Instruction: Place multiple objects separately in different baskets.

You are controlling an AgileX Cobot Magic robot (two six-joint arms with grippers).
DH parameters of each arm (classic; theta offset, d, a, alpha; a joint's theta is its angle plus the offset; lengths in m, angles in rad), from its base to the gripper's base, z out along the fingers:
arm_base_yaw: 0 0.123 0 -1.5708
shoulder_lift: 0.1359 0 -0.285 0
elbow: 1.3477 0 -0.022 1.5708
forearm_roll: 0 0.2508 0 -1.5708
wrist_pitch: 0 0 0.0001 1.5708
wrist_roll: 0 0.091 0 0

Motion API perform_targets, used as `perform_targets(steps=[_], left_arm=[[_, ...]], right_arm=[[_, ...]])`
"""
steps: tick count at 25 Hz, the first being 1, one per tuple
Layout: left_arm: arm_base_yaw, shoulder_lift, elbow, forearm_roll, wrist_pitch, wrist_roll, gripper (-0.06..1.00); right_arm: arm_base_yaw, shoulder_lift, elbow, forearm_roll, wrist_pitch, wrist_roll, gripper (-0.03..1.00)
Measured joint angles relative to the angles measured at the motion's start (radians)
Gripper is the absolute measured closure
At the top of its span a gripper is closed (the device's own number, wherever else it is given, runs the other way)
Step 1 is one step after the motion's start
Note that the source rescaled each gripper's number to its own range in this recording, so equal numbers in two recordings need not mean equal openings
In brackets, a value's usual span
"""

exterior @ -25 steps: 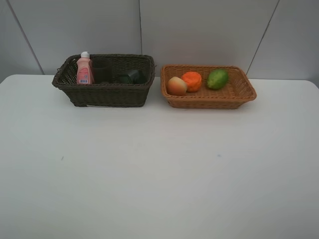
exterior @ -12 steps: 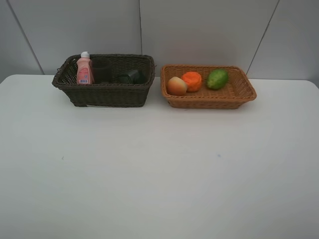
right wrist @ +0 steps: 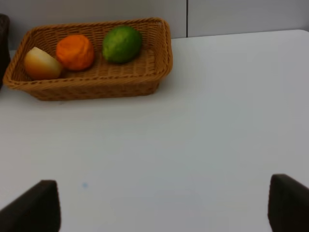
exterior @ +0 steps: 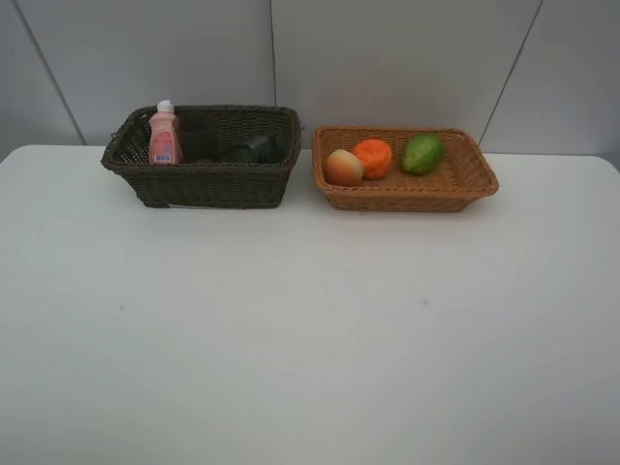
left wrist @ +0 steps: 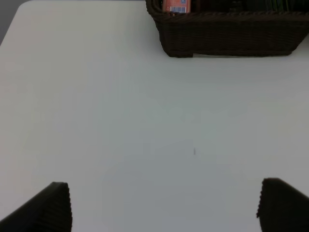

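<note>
The dark brown basket holds the pink white-capped bottle, the translucent cup and the dark grey pump bottle. The tan basket holds the peach-like fruit, the orange and the green fruit. Neither gripper shows in the exterior view. The left gripper is open and empty over bare table, well short of the dark basket. The right gripper is open and empty, well short of the tan basket with its fruit.
Both baskets stand side by side at the back of the white table, close to the grey wall panels. A small dark speck marks the tabletop.
</note>
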Motion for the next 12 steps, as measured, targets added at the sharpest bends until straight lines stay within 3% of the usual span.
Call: perform_targets(steps=[12], left_arm=[[0.000,0.000,0.000,0.000,0.000,0.000,-0.05]], right_arm=[[0.072,0.000,0.000,-0.001,0.000,0.000,-0.03]])
